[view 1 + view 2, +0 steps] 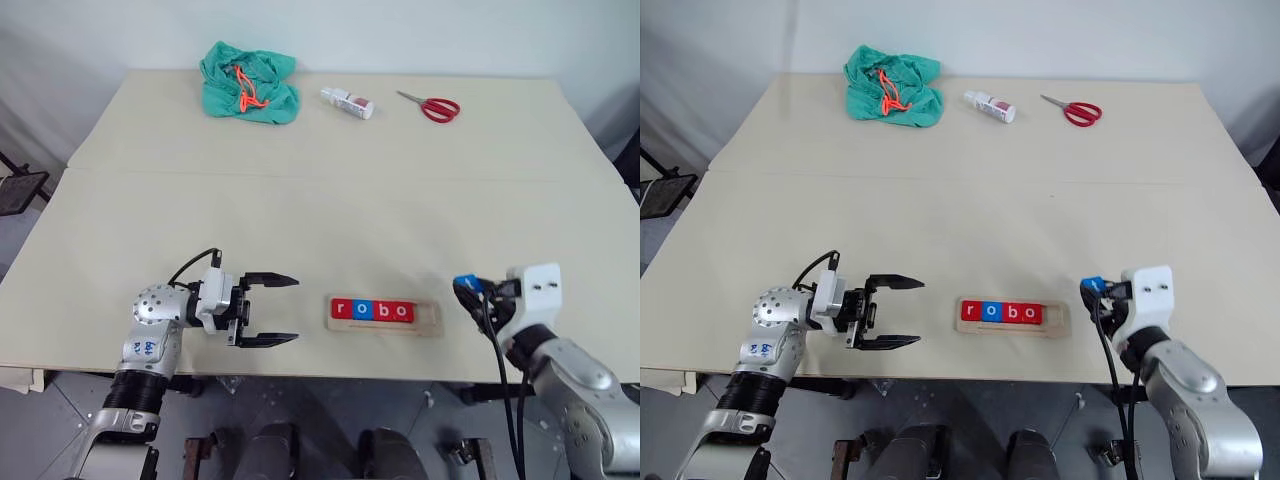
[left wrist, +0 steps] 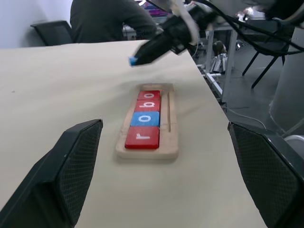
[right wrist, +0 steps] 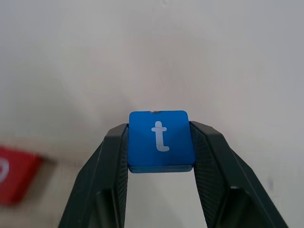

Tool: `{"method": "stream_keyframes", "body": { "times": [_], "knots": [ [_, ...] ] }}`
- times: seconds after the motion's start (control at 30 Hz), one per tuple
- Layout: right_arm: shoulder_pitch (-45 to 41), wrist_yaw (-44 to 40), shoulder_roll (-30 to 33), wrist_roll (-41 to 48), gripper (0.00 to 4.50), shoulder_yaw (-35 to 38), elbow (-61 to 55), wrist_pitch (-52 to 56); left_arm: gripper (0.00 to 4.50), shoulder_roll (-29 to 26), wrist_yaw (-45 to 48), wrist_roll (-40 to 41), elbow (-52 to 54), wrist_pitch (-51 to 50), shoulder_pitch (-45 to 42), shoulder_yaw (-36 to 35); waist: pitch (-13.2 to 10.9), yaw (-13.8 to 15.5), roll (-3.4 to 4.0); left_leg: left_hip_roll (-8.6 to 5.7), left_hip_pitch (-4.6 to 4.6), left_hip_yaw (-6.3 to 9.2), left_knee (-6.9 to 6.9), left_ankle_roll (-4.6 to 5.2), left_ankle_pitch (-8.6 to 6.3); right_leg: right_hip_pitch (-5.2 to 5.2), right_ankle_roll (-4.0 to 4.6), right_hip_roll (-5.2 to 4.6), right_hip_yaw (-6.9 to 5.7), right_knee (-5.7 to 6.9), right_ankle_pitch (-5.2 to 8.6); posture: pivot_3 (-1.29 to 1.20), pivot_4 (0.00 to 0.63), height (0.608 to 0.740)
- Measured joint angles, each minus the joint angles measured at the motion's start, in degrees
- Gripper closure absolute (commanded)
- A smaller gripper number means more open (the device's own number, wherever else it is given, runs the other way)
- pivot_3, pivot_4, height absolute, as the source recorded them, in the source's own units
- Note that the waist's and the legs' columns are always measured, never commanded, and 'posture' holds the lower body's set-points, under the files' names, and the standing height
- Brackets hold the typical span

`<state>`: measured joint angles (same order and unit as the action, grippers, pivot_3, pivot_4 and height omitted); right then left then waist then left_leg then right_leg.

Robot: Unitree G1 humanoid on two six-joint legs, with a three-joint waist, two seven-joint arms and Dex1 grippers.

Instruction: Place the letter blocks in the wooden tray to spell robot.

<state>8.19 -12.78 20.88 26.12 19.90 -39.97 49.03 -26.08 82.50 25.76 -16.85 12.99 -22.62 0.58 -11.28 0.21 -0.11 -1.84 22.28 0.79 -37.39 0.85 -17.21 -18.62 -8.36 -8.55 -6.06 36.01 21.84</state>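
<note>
The wooden tray point(image 1: 429, 319) lies near the table's front edge. In its groove sit four letter blocks: a red r point(image 1: 343, 310), a blue o point(image 1: 362, 310), a red b point(image 1: 382, 311) and a red o point(image 1: 402, 312). The groove's right end is bare. My right gripper point(image 3: 160, 142) is shut on a blue t block point(image 3: 160, 140), its letter facing up. It hovers just right of the tray, where the block point(image 1: 468, 283) shows at the fingertips. My left gripper point(image 1: 275, 310) stands open left of the tray, pointing at it with nothing between its fingers point(image 2: 71, 161).
Along the far edge lie a green cloth with an orange cord point(image 1: 250, 82), a small white bottle point(image 1: 347, 101) and red scissors point(image 1: 435, 107). A person in dark clothes point(image 2: 109, 19) stands beyond the table's right side.
</note>
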Motion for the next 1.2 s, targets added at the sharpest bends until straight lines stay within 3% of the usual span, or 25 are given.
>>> {"method": "stream_keyframes", "body": {
  "times": [0.2, 0.5, 0.7, 0.83, 1.03, 1.2],
  "knots": [
    [4.09, 2.49, -2.74, 0.85, 3.03, 0.76, -2.87, 1.13, 0.00, 0.32, 0.86, -0.01, -1.23, 0.33, -1.13, 0.07, 0.00, -0.23, 0.00, 0.02, -0.06, 0.00, 0.06, -0.05, 0.03, 0.00, 0.00, 0.01, 0.01, 0.01, 0.00, 0.00, 0.150, 0.740],
    [4.21, 3.12, -3.54, 1.23, 0.02, 0.65, -2.83, 0.30, 0.00, 0.30, 0.88, -0.02, -1.63, 0.30, -1.19, 0.05, 0.00, -0.10, 0.00, 0.00, -0.06, 0.00, 0.03, -0.03, 0.04, 0.01, 0.00, 0.01, 0.05, 0.01, 0.00, 0.00, 0.150, 0.740],
    [6.36, -3.44, 0.60, 3.54, 0.02, 1.53, -2.36, -2.85, 0.00, 0.26, 0.75, -0.02, -1.55, 0.23, -1.19, 0.04, 0.00, -0.16, 0.00, -0.01, -0.06, -0.03, 0.03, -0.02, 0.04, 0.02, 0.00, 0.01, 0.06, 0.00, 0.00, 0.00, 0.150, 0.740],
    [7.29, -17.49, 13.69, 1.58, 0.02, 2.59, 4.72, -11.87, 0.00, 0.19, 0.74, -0.04, -1.59, 0.25, -1.19, 0.01, 0.01, -0.04, -0.02, -0.01, -0.07, -0.03, 0.00, 0.02, 0.05, 0.10, 0.00, 0.01, 0.01, -0.05, 0.00, 0.00, 0.150, 0.740],
    [4.90, -33.57, 26.19, -0.71, 0.02, 0.20, 14.32, -21.20, 0.00, 0.22, 0.84, -0.05, -1.58, 0.27, -1.44, 0.02, 0.01, -0.06, -0.02, -0.02, -0.06, -0.07, -0.02, 0.03, 0.06, 0.12, 0.00, -0.02, -0.01, -0.07, 0.00, 0.00, 0.150, 0.740],
    [-3.00, -46.42, 34.50, -3.53, 0.02, -3.68, 26.17, -29.43, 0.00, 0.22, 0.90, -0.08, -1.45, 0.28, -1.32, 0.04, 0.01, -0.07, -0.02, 0.01, -0.06, -0.05, -0.06, 0.03, 0.06, 0.17, 0.00, -0.01, -0.08, -0.12, 0.00, 0.00, 0.150, 0.740]
  ]
}}
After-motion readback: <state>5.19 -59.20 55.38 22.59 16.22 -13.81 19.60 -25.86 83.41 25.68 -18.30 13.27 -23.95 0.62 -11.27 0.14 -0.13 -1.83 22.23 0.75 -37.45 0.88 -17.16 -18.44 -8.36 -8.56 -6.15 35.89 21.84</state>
